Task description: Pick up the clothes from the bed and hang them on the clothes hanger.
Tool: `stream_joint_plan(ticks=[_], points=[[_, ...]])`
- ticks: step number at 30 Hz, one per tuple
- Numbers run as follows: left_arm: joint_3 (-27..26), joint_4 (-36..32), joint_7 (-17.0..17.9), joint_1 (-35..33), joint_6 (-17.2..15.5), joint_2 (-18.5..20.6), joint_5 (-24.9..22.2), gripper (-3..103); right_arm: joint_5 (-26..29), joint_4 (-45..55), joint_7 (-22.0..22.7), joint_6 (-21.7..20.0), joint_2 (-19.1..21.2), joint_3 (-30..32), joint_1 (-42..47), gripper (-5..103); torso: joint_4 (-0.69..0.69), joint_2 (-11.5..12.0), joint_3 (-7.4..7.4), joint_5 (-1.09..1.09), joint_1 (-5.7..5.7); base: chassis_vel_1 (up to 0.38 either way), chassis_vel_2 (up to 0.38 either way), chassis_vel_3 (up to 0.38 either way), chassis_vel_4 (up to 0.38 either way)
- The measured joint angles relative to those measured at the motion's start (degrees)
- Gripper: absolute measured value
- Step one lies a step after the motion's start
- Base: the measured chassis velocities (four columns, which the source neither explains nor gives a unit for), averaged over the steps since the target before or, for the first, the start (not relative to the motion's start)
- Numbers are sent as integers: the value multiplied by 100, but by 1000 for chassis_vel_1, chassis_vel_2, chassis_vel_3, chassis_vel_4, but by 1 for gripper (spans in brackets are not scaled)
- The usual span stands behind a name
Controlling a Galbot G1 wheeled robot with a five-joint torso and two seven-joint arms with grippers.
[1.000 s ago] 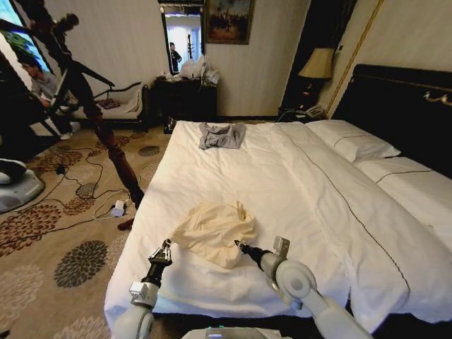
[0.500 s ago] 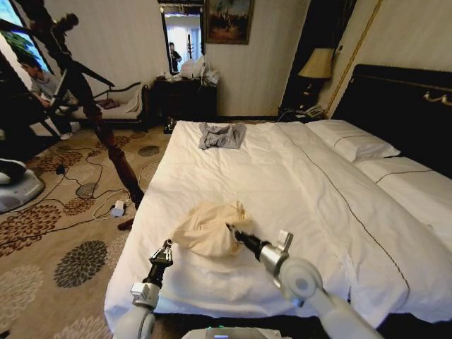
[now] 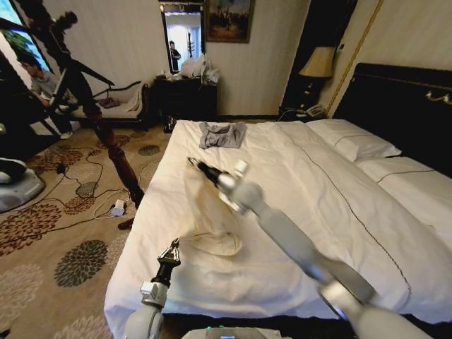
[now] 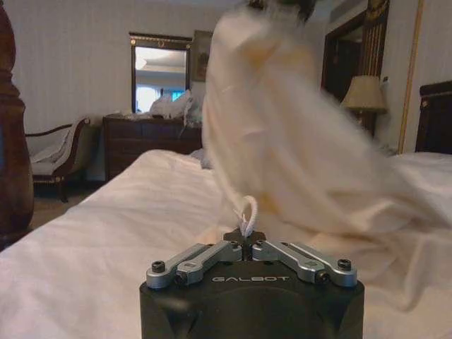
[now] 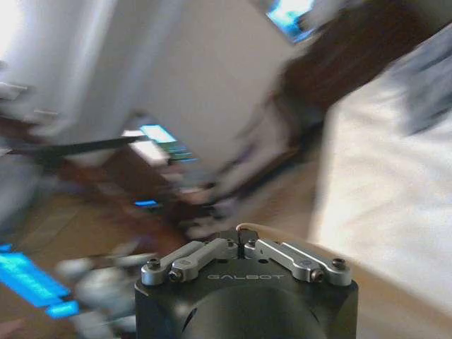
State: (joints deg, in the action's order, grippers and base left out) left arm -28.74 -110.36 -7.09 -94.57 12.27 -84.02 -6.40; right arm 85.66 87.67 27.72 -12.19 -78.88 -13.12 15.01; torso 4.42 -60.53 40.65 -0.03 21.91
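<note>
1. Right gripper (image 3: 191, 162) raised high over the bed (image 3: 296, 212), arm stretched forward and to the left, fingers clenched on the top of the clothes (image 3: 212, 219)
2. In the right wrist view, jaws pinched together with a thin cream edge of fabric caught between the tips (image 5: 240, 244); rest of that view blurred
3. Cream shirt hanging down from the right gripper in a long drape, lower end bunched and resting on the white sheet near the foot-side edge of the bed
4. Left gripper (image 3: 173, 248) low at the near edge of the bed, just beside the bunched lower end of the shirt, pointing forward
5. In the left wrist view, left gripper (image 4: 248, 240) with fingers drawn together, a small white loop (image 4: 248, 212) of cord sitting right at the tips; cannot tell if actually gripped
6. Same view: shirt (image 4: 282, 134) hanging in front of the left gripper, hem spread on the sheet
7. Small grey garment (image 3: 221, 134) lying flat on the far end of the bed, well apart from the shirt
8. White pillows (image 3: 353, 141) against the black headboard (image 3: 402, 99) on the right
9. Dark wooden coat stand (image 3: 106, 134) tilted over the patterned carpet (image 3: 78, 233) left of the bed
</note>
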Motion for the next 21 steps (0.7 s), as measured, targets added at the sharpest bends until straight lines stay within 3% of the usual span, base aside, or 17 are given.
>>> stream_joint_plan(ticks=[2, 4, 5, 7, 8, 10, 11, 12, 14, 16, 18, 21], points=[[17, -56, -16, 0, 0, 15, -38, 1, -359, -227, 682, -361, -137, 5, -108, 8, 5, 0, -1, 2, -1, 0, 0, 0, 0], [16, -69, -17, 5, 1, 32, -62, 1, -406, -99, 1011, -655, -72, 19, -53, 14, 5, 0, -1, 3, -1, 0, 0, 0, 0], [16, -74, -17, 13, 0, 53, -93, 1, -398, 140, 1388, -979, 67, 21, 93, 19, 5, 0, -2, 2, -1, 0, 0, 0, 0], [16, -75, -17, 16, 0, 62, -102, 1, -377, 228, 1552, -1101, 136, 17, 163, 25, 5, 0, -1, 3, -2, 0, 0, 0, 0], [16, -75, -17, 20, -2, 82, -126, 1, -274, 430, 2115, -1496, 324, 3, 345, 30, 6, -1, -3, 3, -4, 0, 0, 0, 0], [18, -76, -17, 21, -3, 106, -144, 1, -110, 543, 2767, -1868, 481, 18, 546, 41, 6, -1, -2, 4, -5, 0, 0, 0, 0], [18, -76, -17, 21, -3, 106, -144, 1, -110, 543, 2767, -1868, 481, 18, 546, 41, 6, -1, -2, 4, -5, 0, 0, 0, 0], [22, -77, -17, 21, -4, 121, -155, 1, -31, 551, 3162, -2024, 549, 63, 638, 46, 6, -1, -2, 4, -4, 0, 0, 0, 0], [26, -77, -17, 19, -5, 136, -163, 1, -2, 550, 3447, -2102, 611, 147, 736, 52, 4, -1, -2, 4, -4, 0, 0, 0, 0], [28, -77, -17, 12, -5, 158, -166, 1, 46, 679, 3425, -2043, 722, 334, 911, 63, 3, -1, -2, 5, -4, 0, 0, 0, 0], [29, -77, -17, 5, -5, 167, -166, 1, 79, 777, 3271, -1964, 768, 420, 974, 63, 2, -1, -2, 4, -4, 0, 0, 0, 0], [16, -102, -16, -23, -2, 197, -190, 1, 197, 1252, 2230, -1500, 1038, 721, 1275, 79, 2, -1, -2, 4, -4, 0, 0, 0, 0]])
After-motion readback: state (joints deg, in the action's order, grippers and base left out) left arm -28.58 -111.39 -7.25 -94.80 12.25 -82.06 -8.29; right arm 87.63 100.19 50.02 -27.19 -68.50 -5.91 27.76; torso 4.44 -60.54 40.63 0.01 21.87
